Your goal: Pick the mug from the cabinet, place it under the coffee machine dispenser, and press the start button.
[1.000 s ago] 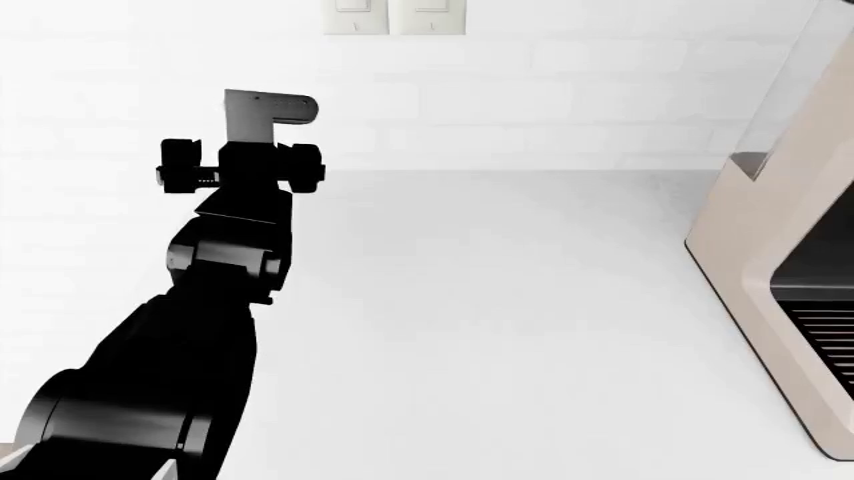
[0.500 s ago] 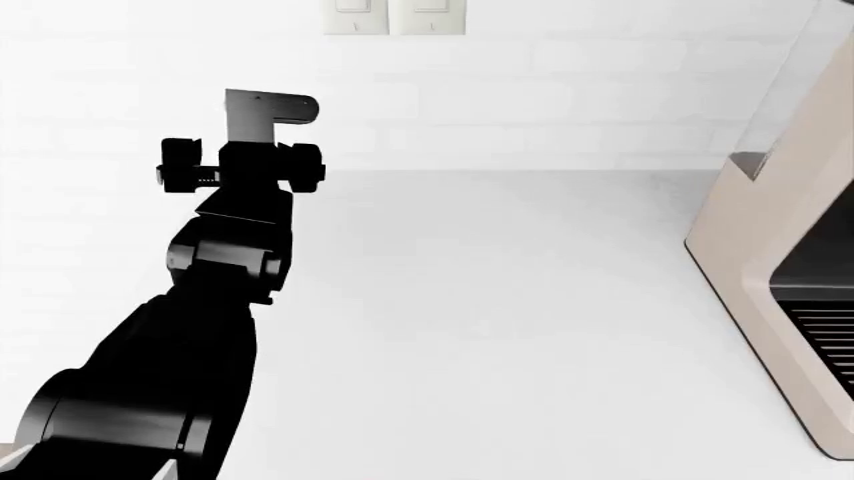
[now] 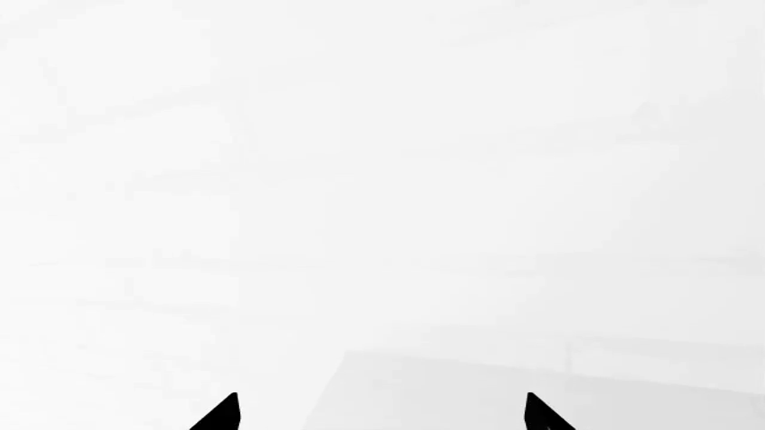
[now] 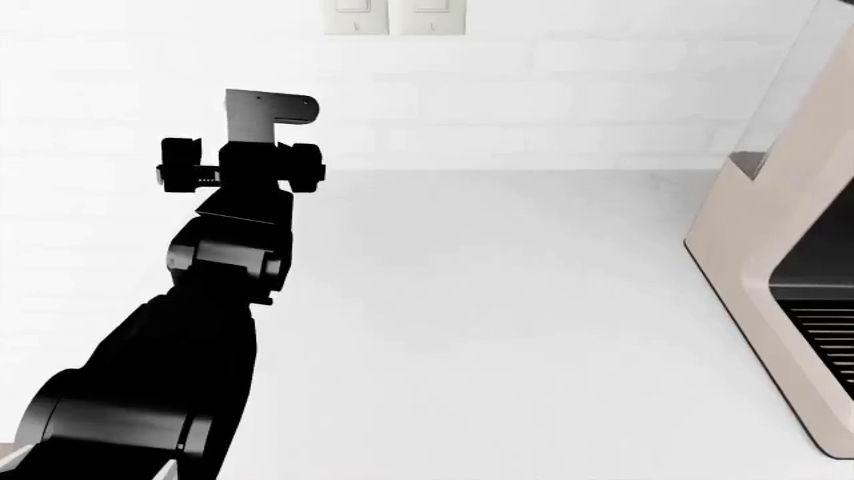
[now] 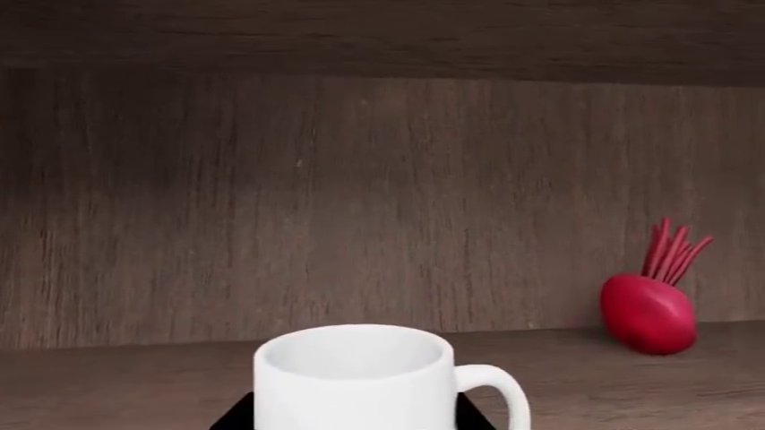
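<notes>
The white mug (image 5: 354,381) stands upright on the wooden shelf (image 5: 107,385) inside the cabinet, with its handle to one side. My right gripper (image 5: 355,414) has its black fingertips (image 5: 239,417) pressed against both sides of the mug; it is out of the head view. The cream-beige coffee machine (image 4: 754,250) stands at the right edge of the head view, with part of its black drip tray (image 4: 821,340) showing. Its dispenser and buttons are out of view. My left gripper (image 3: 380,414) is open and empty, held above the white counter (image 4: 507,300) and facing the white wall.
A red beet-like vegetable (image 5: 648,312) lies on the shelf beside the mug, near the cabinet's back panel (image 5: 358,197). A double light switch (image 4: 394,15) is on the wall above the counter. My left arm (image 4: 200,320) reaches over the counter's left side.
</notes>
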You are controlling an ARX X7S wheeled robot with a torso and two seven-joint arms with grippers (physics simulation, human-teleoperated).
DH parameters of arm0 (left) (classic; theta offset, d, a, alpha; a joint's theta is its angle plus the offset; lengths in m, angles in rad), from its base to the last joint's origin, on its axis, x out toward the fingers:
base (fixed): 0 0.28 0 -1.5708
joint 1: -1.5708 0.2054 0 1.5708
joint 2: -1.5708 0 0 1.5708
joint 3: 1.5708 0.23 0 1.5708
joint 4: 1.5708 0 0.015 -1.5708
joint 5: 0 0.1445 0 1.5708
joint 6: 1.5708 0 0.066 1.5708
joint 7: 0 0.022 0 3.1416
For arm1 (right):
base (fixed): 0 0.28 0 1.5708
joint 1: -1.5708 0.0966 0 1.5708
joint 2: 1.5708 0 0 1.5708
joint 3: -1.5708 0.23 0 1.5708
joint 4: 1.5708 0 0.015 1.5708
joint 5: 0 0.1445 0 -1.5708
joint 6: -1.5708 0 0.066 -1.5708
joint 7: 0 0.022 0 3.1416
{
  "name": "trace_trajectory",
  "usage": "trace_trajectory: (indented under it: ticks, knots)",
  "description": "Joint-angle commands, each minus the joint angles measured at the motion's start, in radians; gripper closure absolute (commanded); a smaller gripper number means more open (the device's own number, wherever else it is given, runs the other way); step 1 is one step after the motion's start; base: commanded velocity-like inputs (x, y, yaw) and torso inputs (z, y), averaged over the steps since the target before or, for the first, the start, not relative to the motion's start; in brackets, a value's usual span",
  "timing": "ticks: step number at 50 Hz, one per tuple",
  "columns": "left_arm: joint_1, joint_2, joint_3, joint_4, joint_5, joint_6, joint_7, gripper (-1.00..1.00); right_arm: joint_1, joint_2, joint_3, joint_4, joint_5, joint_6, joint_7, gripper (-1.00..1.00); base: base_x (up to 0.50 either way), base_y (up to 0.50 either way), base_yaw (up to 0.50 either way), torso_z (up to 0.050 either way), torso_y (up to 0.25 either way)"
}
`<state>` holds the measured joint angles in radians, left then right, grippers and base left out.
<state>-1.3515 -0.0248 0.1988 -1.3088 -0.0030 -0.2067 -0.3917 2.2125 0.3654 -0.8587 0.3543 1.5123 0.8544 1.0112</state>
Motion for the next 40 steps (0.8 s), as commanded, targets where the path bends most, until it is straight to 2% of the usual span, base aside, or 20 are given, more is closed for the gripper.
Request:
trace_trajectory:
  ticks: [1,18,25,28,40]
  knots:
    - [0.000,0.000,0.001,0.000,-0.001,-0.001,-0.001,-1.00,-0.118,-0.004,-0.072,0.063,0.127,0.001,-0.017,1.00,0.01,0.00,0.00,0.000,0.000]
    - [0.001,0.000,0.001,0.000,0.000,0.008,0.003,-1.00,0.135,0.069,0.019,-0.152,0.167,0.119,0.069,1.00,0.00,0.00,0.00,0.000,0.000]
    - [0.001,0.000,0.003,0.000,0.000,0.006,0.002,-1.00,0.142,-0.047,0.343,-0.194,0.006,0.404,0.096,1.00,0.00,0.00,0.00,0.000,0.000]
    - [0.001,0.000,0.004,0.000,0.000,0.008,0.001,-1.00,0.142,-0.084,0.431,-0.202,-0.038,0.476,0.099,1.00,0.00,0.00,0.00,0.000,0.000]
    - [0.002,0.000,0.012,0.000,0.002,0.019,-0.007,-1.00,0.108,-0.097,0.524,-0.279,-0.022,0.513,0.115,1.00,0.00,0.00,0.00,0.000,0.000]
